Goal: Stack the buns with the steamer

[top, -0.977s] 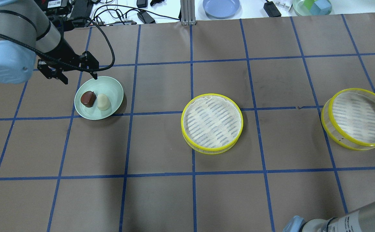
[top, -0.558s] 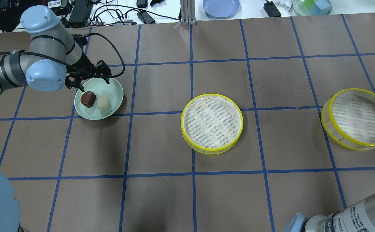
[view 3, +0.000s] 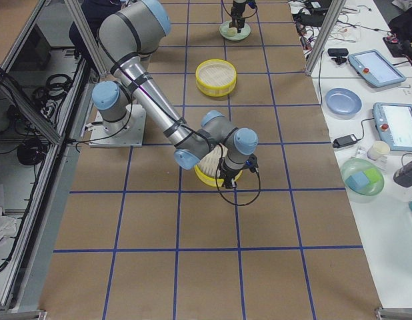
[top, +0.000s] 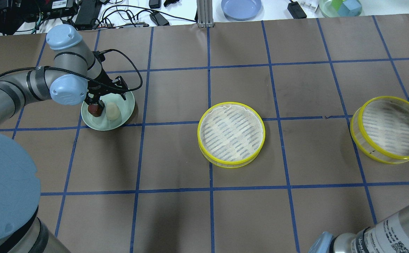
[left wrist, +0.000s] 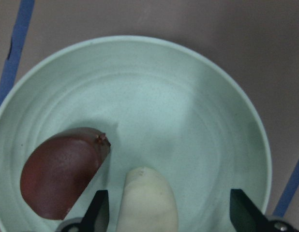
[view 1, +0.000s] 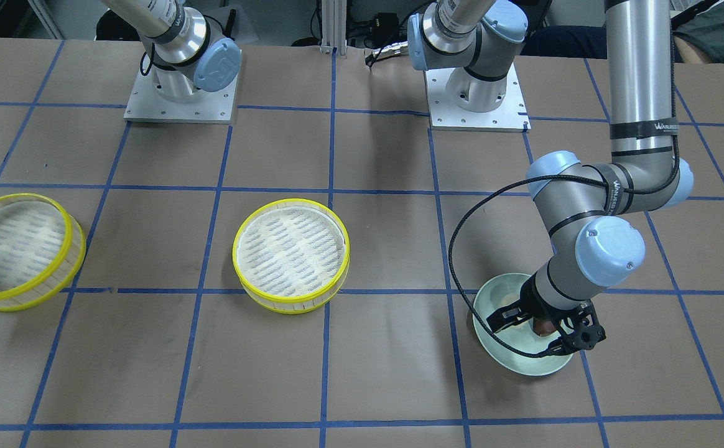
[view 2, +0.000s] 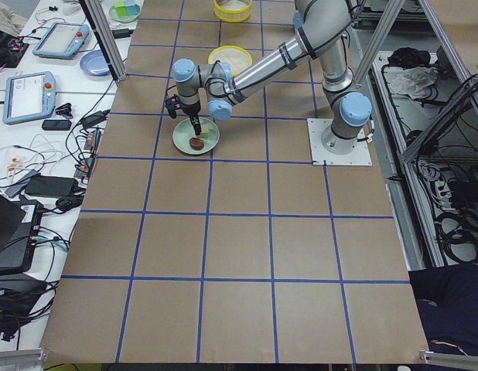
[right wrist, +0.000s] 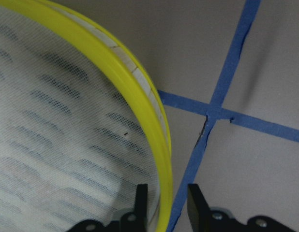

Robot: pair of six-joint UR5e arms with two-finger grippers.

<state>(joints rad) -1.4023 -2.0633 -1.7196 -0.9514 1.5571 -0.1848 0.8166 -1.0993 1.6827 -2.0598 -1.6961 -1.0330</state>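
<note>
Now left jaws, apart, have dropped astride cream bun; right jaws' grip on steamer unclear.

The dark reddish-brown bun looks smooth and faintly glossy, the cream-white bun matt, and the pale green round plate matt and finely ringed.

The left gripper swings down from beyond the pale green plate's far rim, spread fingers now bracketing the cream-white bun beside the reddish-brown bun.
</note>
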